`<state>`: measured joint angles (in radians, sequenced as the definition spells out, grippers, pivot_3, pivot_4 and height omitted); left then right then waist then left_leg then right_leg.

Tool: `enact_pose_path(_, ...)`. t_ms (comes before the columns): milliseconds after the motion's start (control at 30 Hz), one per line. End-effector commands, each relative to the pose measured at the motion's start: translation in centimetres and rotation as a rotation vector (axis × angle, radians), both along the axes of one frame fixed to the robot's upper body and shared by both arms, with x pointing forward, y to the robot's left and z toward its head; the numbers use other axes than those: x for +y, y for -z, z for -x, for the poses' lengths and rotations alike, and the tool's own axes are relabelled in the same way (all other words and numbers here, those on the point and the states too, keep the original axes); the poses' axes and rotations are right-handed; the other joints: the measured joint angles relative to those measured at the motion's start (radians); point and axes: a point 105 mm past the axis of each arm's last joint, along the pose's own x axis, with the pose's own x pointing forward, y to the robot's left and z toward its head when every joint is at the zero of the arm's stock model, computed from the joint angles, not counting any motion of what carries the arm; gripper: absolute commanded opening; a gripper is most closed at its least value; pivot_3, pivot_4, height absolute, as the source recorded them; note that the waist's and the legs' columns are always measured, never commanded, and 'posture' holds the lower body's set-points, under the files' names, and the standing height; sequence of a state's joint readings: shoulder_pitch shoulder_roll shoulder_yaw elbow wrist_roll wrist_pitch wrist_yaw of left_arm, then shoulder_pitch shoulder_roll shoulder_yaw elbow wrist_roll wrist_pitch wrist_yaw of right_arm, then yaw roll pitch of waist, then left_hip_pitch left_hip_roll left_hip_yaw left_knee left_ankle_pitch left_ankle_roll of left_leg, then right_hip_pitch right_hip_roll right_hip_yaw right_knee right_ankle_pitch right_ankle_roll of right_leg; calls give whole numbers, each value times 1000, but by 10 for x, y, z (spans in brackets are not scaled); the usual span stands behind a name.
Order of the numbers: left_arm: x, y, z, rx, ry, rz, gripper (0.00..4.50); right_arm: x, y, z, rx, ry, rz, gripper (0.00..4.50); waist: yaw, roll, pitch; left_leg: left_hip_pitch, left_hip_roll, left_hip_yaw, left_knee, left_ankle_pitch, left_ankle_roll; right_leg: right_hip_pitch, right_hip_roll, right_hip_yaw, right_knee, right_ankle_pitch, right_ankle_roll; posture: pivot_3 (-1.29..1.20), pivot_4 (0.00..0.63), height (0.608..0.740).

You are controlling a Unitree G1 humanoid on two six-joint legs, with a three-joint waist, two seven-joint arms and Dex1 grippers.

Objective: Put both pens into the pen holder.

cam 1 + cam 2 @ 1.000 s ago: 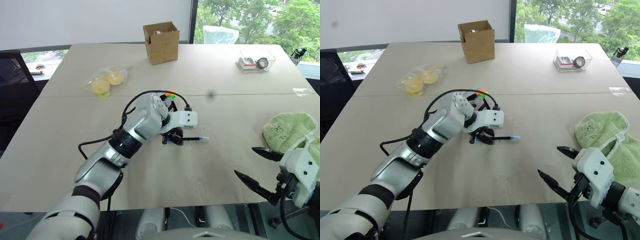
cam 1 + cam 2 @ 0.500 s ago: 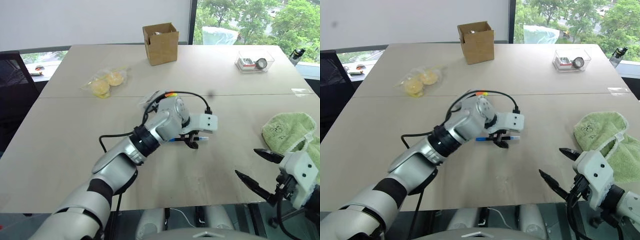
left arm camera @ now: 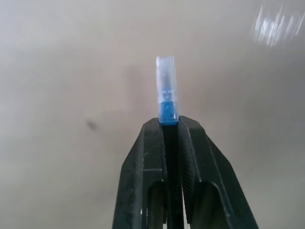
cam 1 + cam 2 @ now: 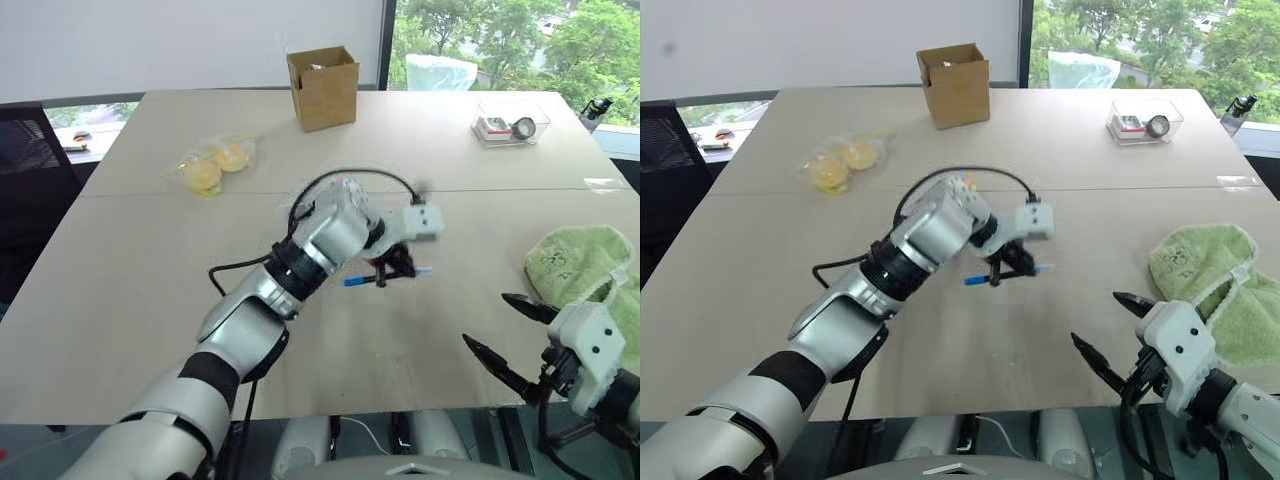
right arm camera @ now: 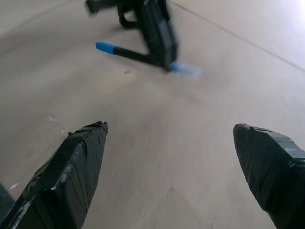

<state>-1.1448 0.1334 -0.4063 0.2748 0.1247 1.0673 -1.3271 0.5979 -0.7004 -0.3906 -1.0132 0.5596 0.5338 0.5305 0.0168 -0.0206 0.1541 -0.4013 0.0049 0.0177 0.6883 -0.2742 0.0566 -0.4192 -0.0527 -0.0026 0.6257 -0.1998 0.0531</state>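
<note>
My left gripper [image 4: 392, 268] is shut on the blue-ended pen [image 4: 352, 281] nearer its pale tip and holds it roughly level, just above the table's centre. In the left wrist view the black fingers [image 3: 193, 157] pinch the pen, and its blue section and pale tip [image 3: 165, 86] stick out past them. My right gripper [image 4: 487, 320] hovers open at the table's near right edge with nothing between its fingers [image 5: 78, 157]; the right wrist view looks toward the held pen [image 5: 126, 52]. The pen holder and the other pen are hidden behind my left arm.
A brown cardboard box [image 4: 323, 87] stands at the back centre. A clear bag of yellow items [image 4: 212, 165] lies at the back left, a clear plastic tray [image 4: 511, 120] at the back right. A green towel [image 4: 580, 262] lies by the right edge.
My left gripper moved right along the pen, shut on it and lifted it off the table. The right gripper stayed in place, open.
</note>
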Motion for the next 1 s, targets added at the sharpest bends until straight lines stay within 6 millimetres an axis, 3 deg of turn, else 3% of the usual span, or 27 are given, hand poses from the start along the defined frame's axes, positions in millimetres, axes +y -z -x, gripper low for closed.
enact_pose_path(33,-3,-78,0,66,-89,349,15,8,-16,-4,-97,-12,-23,4500,-1,0,0,0,0,0,0,0,0,0,0,0,0,0,0,0,150,740)
enact_pose_path(100,2,-117,-10,-8,-160,602,15,12,-26,-9,-151,0,-96,4500,-5,0,0,1,0,0,0,0,0,0,0,0,0,-1,2,0,150,740)
enact_pose_path(167,21,-151,-17,-265,-225,818,15,17,-38,-13,-204,-10,-171,4500,-7,1,-1,4,0,1,-2,0,0,1,0,1,0,0,3,0,150,740)
enact_pose_path(233,39,-167,-17,-481,-275,900,15,20,-45,-16,-224,-27,-219,4500,-7,2,-1,5,1,1,-3,0,0,1,1,2,1,2,4,0,150,740)
enact_pose_path(333,56,-173,-10,-772,-274,925,15,19,-56,-20,-275,-67,-233,4500,-2,1,-1,5,1,1,-3,0,0,1,2,1,2,4,1,0,150,740)
enact_pose_path(433,63,-150,-2,-1099,-217,791,15,18,-61,-24,-281,-119,-226,4500,0,2,-1,6,0,1,-3,0,0,3,0,2,1,4,0,0,150,740)
enact_pose_path(533,66,-117,5,-1214,-137,712,15,19,-66,-24,-291,-170,-214,4500,5,1,-1,6,-2,3,-3,0,0,5,-3,3,-1,3,-3,0,150,740)
enact_pose_path(667,71,-86,9,-1230,-97,674,15,17,-68,-27,-282,-193,-197,4500,8,1,-1,5,-3,3,-2,-1,1,5,-5,3,-2,3,-3,0,150,740)
enact_pose_path(1000,78,-52,6,-1257,-70,589,15,17,-68,-24,-264,-216,-196,4500,1,1,-1,6,-2,2,-2,-1,1,5,-2,2,0,4,-1,0,150,740)
